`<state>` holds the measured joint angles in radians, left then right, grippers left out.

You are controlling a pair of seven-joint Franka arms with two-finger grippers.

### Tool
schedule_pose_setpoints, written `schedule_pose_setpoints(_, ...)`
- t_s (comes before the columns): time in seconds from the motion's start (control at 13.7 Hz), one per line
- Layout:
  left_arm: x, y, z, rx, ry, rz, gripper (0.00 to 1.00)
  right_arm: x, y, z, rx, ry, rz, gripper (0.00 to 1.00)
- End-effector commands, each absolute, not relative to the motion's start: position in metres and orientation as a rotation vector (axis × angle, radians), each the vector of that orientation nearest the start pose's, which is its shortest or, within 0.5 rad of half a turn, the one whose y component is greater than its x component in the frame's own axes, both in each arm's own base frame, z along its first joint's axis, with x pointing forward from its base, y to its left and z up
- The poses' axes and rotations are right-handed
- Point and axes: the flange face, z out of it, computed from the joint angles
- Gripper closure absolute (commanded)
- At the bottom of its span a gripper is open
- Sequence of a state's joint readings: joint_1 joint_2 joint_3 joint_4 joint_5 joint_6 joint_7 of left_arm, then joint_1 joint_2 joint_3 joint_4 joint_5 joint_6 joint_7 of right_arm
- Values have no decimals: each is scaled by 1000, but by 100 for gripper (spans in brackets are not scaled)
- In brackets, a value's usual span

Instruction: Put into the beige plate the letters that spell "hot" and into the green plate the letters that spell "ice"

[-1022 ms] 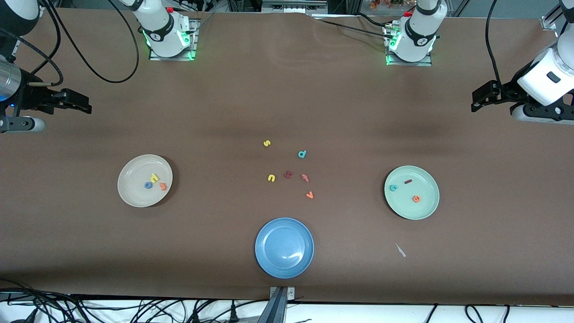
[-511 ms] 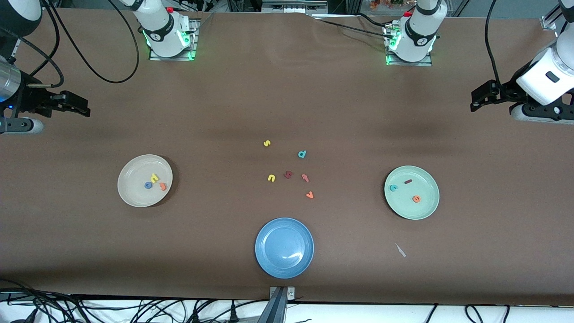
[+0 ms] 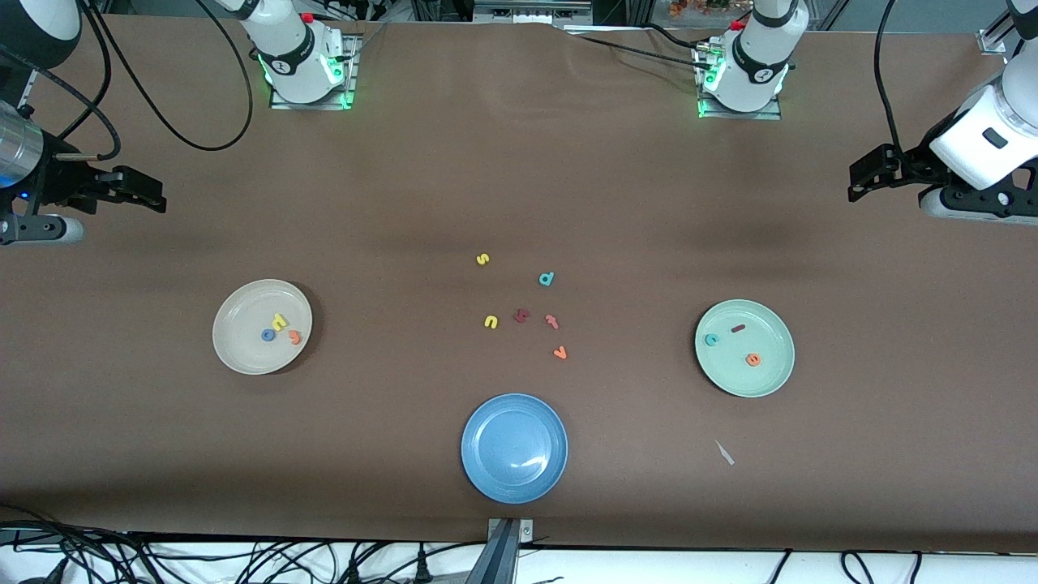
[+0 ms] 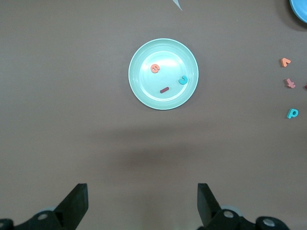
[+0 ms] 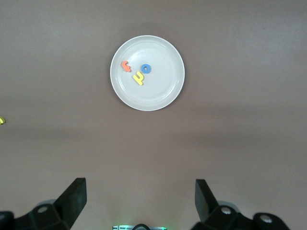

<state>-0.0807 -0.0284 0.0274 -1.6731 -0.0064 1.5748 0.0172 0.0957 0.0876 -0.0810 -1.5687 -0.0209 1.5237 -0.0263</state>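
On the counter (image 3: 519, 186) in the front view, the beige plate (image 3: 235, 349) holds the yellow h (image 3: 279, 322), blue o (image 3: 268, 335) and orange t (image 3: 294, 337); the green plate (image 3: 770, 369) holds the teal c (image 3: 711, 340), dark red i (image 3: 738, 328) and orange e (image 3: 753, 359). Sorting appears complete, which explains both arms waiting at the counter's ends. The left gripper (image 3: 861, 180) and right gripper (image 3: 150, 193) hang empty, fingers spread. Spare letters (image 3: 523, 308) stay mid-counter, farther from the camera than the blue plate (image 3: 514, 448).

In the left wrist view, fingers (image 4: 76, 203) stand wide apart, partly cut off, the green plate (image 4: 144, 91) well apart.

In the right wrist view, fingers (image 5: 74, 199) likewise, the beige plate (image 5: 163, 98) well apart.
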Motion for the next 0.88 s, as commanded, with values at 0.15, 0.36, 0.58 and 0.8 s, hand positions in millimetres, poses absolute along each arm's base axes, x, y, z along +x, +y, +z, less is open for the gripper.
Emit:
schedule_pose_setpoints(0.15,542,-32,600,-3143,68,109,0,572,11,573,-3180,-82,200,0)
schedule_pose_setpoints(0.36,542,-31,602,-3142,-2,104,0,572,10,574,-3180,-77,195,0)
schedule_pose_setpoints(0.58,543,-31,607,-3141,-2,89,0,572,10,574,-3181,-77,193,0)
schedule_pose_setpoints(0.8,541,-29,608,-3141,-5,99,0,572,10,574,-3181,-77,193,0)
